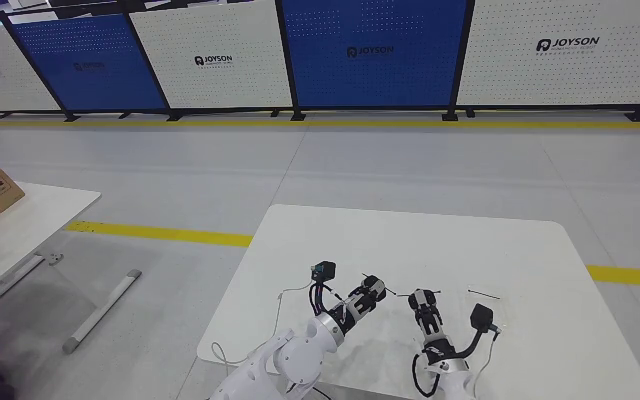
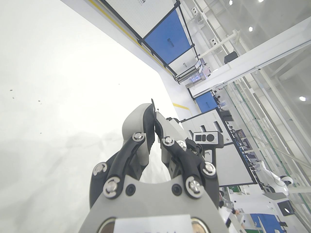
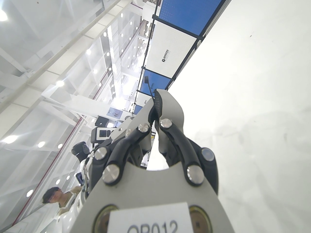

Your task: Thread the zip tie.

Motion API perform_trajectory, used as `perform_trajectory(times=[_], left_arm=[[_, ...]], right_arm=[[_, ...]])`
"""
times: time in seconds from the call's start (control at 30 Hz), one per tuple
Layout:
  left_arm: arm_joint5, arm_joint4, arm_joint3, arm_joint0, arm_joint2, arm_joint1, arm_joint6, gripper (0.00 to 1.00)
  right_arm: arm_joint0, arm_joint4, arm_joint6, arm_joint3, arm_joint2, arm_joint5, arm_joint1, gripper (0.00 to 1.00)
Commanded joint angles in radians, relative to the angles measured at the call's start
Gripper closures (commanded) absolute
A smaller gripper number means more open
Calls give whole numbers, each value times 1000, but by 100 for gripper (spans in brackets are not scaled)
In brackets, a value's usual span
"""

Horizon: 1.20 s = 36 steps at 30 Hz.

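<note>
Around middle of counter: both grippers sit side by side, close but apart.

L gripper point(image 2: 154, 112) point(image 1: 373, 290): jaws closed tight, pads pressed on a thin black strip point(image 2: 153, 103). Only a short tip of it clears the pads. In the top view the gripper angles across toward the R side.

R gripper point(image 3: 155, 100) point(image 1: 424, 297): jaws closed on the zip tie point(image 3: 146, 79). Its square head and a short, slightly bent length of stem stick out past the tips and hang free above the counter.

Cannot tell whether the strip in the L jaws is the other end of that zip tie or a separate piece; the span between the grippers is too small to read from the top view.

Obstructions: each arm's wrist camera point(image 1: 324, 270) sits beside its gripper, the R one point(image 1: 483, 318) outboard of the R gripper. Just beyond it a loose tie point(image 1: 485, 294) lies flat on the counter, near the R gripper, not touching it.

Farther out: counter surface white, a few small dark specks point(image 2: 11, 90).

Beyond counter: grey floor with a yellow line point(image 1: 160, 233). A side table point(image 1: 40, 215) stands well off to the L with a brown box point(image 1: 8, 192) at its edge, and a grey bar point(image 1: 100, 310) lies on the floor beside it.

Back of room: row of blue and white panels point(image 1: 373, 50).
</note>
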Motion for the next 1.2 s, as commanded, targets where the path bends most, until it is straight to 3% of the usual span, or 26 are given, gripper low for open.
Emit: perform_trajectory(times=[0.0,1.17], left_arm=[[0,0,0,0,0,0,0,100],[0,0,0,0,0,0,0,100]], right_arm=[[1,-2,1,-1,0,0,-1,100],[4,-3,22,10,9,4,-13,100]])
